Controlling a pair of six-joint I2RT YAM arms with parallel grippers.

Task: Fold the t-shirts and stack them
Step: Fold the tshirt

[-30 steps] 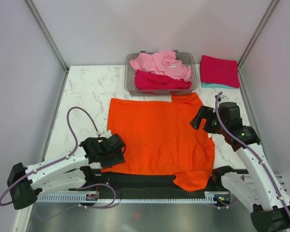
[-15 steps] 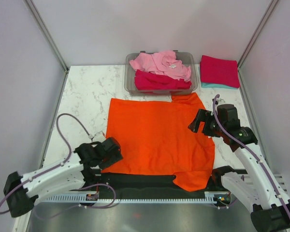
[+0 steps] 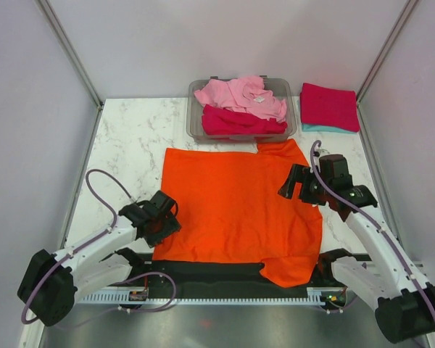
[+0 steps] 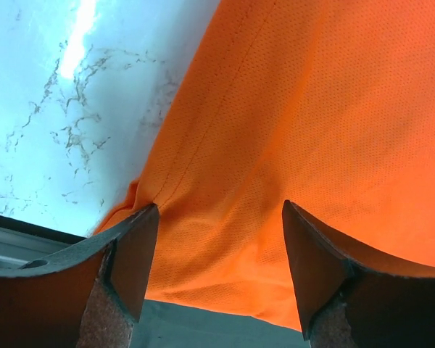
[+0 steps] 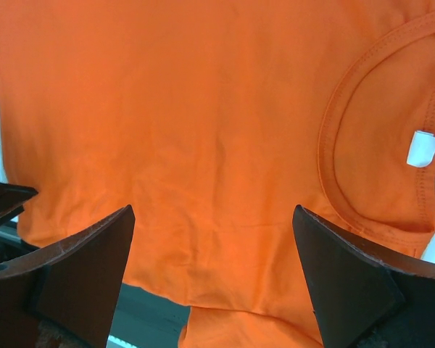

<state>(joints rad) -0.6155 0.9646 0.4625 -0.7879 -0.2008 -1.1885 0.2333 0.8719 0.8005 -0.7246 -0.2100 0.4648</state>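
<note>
Now, at 12 o'clock on the marble table [image 3: 130, 138] a grey plastic bin [image 3: 194, 119] is standing, and inside it a light pink t-shirt [image 3: 239, 94] is lying crumpled over a crimson t-shirt [image 3: 239, 122]. At 1 o'clock, just beside the bin, a folded crimson t-shirt [image 3: 330, 106] is resting on a folded teal t-shirt [image 3: 326, 129], which is showing only its near edge. A black mat [image 3: 203, 270] is running along the 6 o'clock edge.

The orange t-shirt [image 3: 232, 203] is lying spread flat in the middle, its collar [image 5: 333, 159] and white label [image 5: 421, 148] pointing to 3 o'clock and one sleeve hanging over the mat at 5 o'clock. The left gripper [image 3: 167, 216] is sitting at the 8 o'clock hem corner with its jaws apart and the cloth lying unpinched between them. The right gripper [image 3: 290, 183] is hovering near the collar with its jaws spread wide.
</note>
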